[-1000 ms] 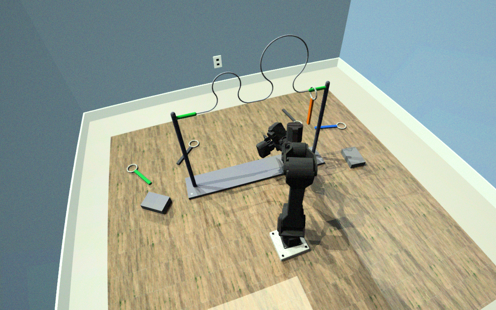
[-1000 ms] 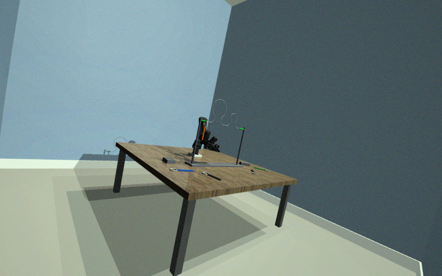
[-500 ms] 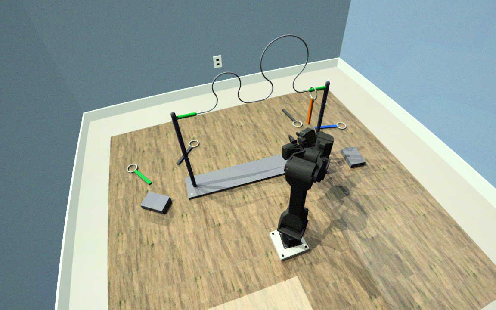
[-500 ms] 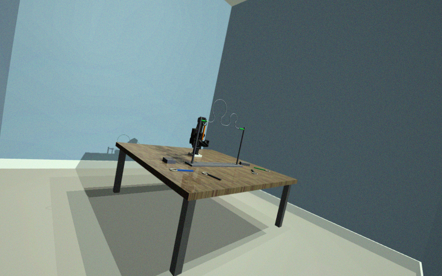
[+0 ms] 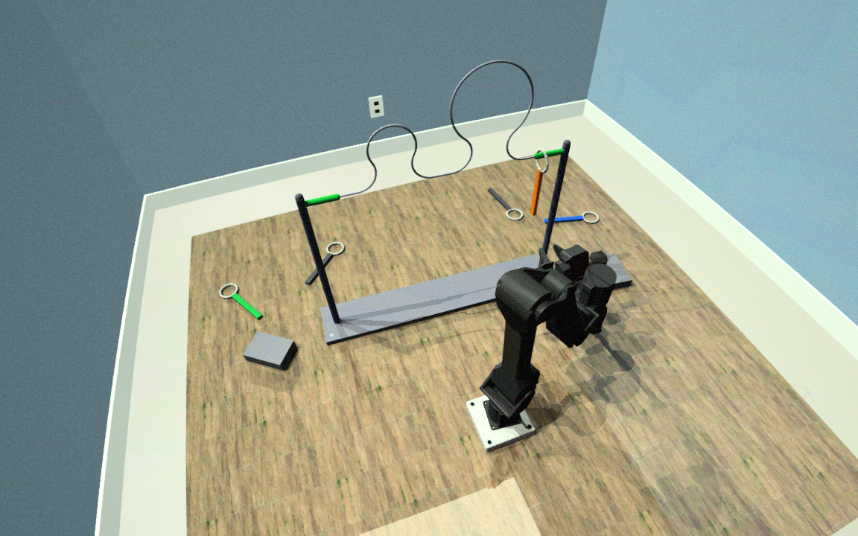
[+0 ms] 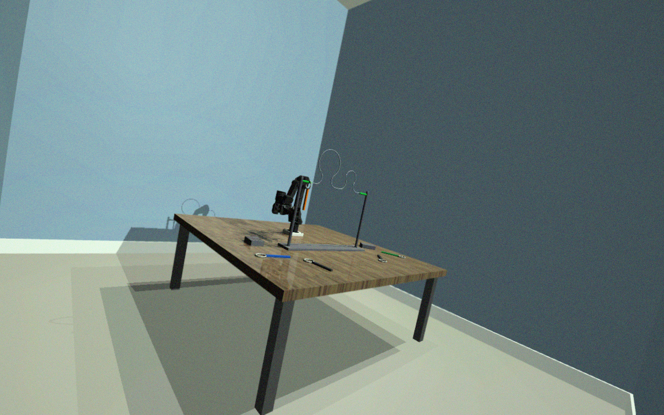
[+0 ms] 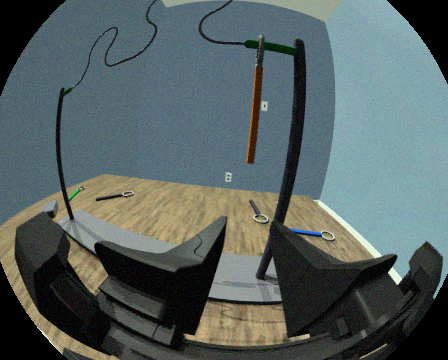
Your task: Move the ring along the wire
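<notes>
Going left to right in the top view, you had the far post [image 5: 317, 260] [image 6: 361, 219] [image 7: 60, 150] at left of centre, its green sleeve [image 5: 322, 199] [image 6: 362, 193] [image 7: 67, 92] being the goal. The grey wire [image 5: 389, 126] [image 6: 351, 171] [image 7: 115, 28] looped across the upper middle. At the upper right, the ring [image 5: 537, 160] [image 7: 260, 50] hung on the other green sleeve [image 5: 554, 152] [image 6: 306, 181] [image 7: 284, 49], its orange handle [image 5: 536, 193] [image 6: 305, 199] [image 7: 255, 115] pointing down. Below it, your gripper [image 5: 555, 256] [image 7: 248, 223] stood partly open, holding nothing. You were seemingly at the approach; the next move called for raising the fingers around the handle, clear of the near post [image 5: 555, 199] [image 6: 295, 214] [image 7: 295, 125], then closing.
</notes>
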